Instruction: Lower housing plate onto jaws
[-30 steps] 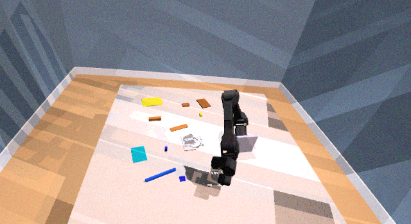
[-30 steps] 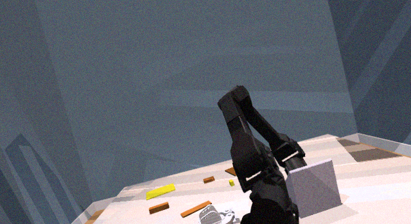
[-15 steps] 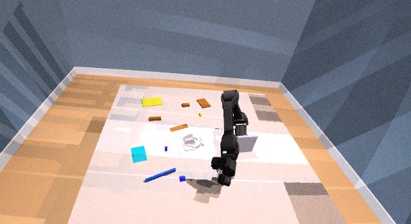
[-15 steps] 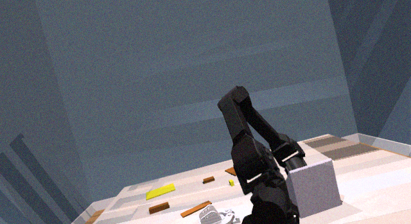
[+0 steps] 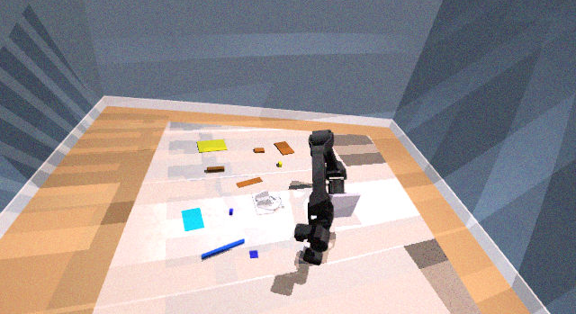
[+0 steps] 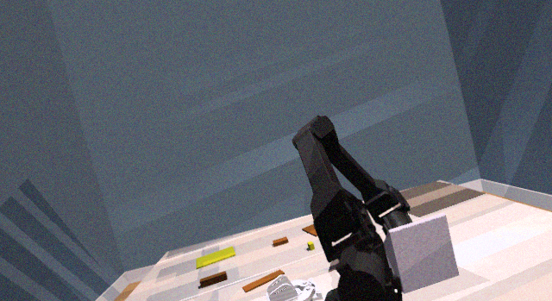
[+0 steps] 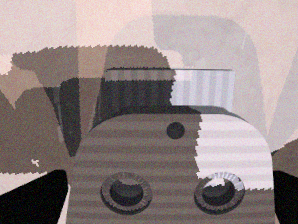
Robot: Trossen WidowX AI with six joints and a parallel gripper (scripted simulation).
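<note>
The housing plate (image 7: 150,160) fills the lower middle of the wrist view, a pale ribbed plate with rounded upper corners, two ringed round holes and a small dark hole. A ribbed block stands just beyond its rounded edge. My gripper (image 7: 168,181) (image 5: 312,256) is open, with one black fingertip on each side of the plate. In the top view the arm hides the plate. A white assembly with curved parts on a square base, seemingly the jaws (image 5: 268,201) (image 6: 282,289), stands left of the arm; how its parts sit on pins is too small to tell.
A lilac upright panel (image 5: 346,205) (image 6: 423,253) stands right of the arm. A blue bar (image 5: 223,249), a cyan plate (image 5: 193,219) and a small blue square (image 5: 254,254) lie to the left. A yellow plate (image 5: 211,146) and several orange and brown pieces lie farther back.
</note>
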